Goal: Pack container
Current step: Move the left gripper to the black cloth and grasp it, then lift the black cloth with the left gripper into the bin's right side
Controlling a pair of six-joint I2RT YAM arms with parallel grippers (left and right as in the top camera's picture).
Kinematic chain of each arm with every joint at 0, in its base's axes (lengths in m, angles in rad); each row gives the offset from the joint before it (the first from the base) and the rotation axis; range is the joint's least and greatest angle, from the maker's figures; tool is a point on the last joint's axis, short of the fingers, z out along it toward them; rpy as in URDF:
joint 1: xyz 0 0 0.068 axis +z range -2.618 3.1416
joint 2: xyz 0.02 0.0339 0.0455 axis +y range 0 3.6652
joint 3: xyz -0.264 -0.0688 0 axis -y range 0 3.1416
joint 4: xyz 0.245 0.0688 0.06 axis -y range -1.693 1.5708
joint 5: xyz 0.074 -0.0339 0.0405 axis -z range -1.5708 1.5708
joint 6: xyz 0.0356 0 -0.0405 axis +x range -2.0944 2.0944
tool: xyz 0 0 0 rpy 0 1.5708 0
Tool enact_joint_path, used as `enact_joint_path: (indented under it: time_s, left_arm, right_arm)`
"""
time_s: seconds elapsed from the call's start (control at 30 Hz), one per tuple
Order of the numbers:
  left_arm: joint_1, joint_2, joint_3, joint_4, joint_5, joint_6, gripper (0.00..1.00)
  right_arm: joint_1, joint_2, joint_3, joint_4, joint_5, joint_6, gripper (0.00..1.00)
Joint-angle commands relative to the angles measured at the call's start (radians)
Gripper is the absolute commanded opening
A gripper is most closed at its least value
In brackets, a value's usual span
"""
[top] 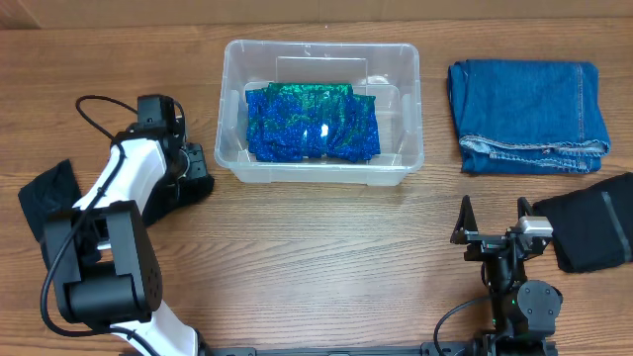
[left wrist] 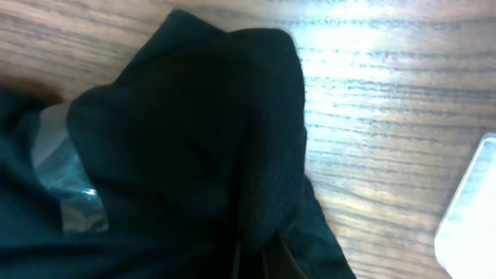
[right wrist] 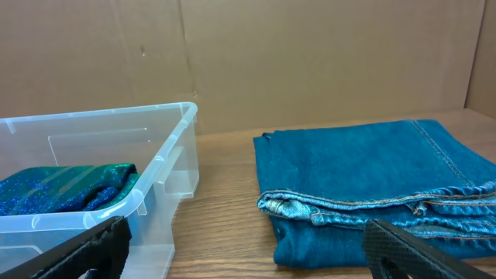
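Note:
The clear container (top: 321,51) stands at the back middle of the table and holds a blue-green sparkly cloth (top: 312,124). My left gripper (top: 191,170) is just left of the container, down on a black cloth (top: 158,203). In the left wrist view the black cloth (left wrist: 186,139) bunches up and covers about the left half of the frame. The jaws (left wrist: 263,263) look closed on a fold of it, and a corner of the container (left wrist: 473,209) shows at the right. My right gripper (top: 492,232) is open and empty near the front right. Its view shows the container (right wrist: 167,155) and the open fingers (right wrist: 248,256).
Folded blue jeans (top: 524,114) lie right of the container and also show in the right wrist view (right wrist: 372,178). Another black cloth (top: 593,232) lies at the right edge beside my right gripper. A dark cloth piece (top: 45,196) lies at the far left.

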Motion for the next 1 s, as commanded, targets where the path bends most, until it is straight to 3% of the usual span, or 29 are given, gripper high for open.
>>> enact_joint_path:
  time_s: [0.0, 0.2, 0.4, 0.67, 0.97]
  left_arm:
    - [-0.006, 0.019, 0.167, -0.105, -0.012, 0.071, 0.04]
    - [-0.006, 0.019, 0.518, -0.322, -0.048, 0.146, 0.04]
    - [-0.006, 0.019, 0.806, -0.438, -0.077, 0.266, 0.04]
    - [-0.08, 0.019, 1.047, -0.44, -0.051, 0.51, 0.04]
    - [-0.369, 0.02, 1.072, -0.314, -0.003, 0.854, 0.04]
  right_arm:
    - [0.005, -0.008, -0.01, 0.005, 0.01, 0.006, 1.0]
    - [0.005, -0.008, -0.01, 0.005, 0.01, 0.006, 1.0]
    - [0.005, -0.008, -0.01, 0.005, 0.01, 0.006, 1.0]
    - [0.005, -0.008, -0.01, 0.005, 0.01, 0.006, 1.0]
    - [0.005, -0.008, -0.01, 0.005, 0.01, 0.006, 1.0]
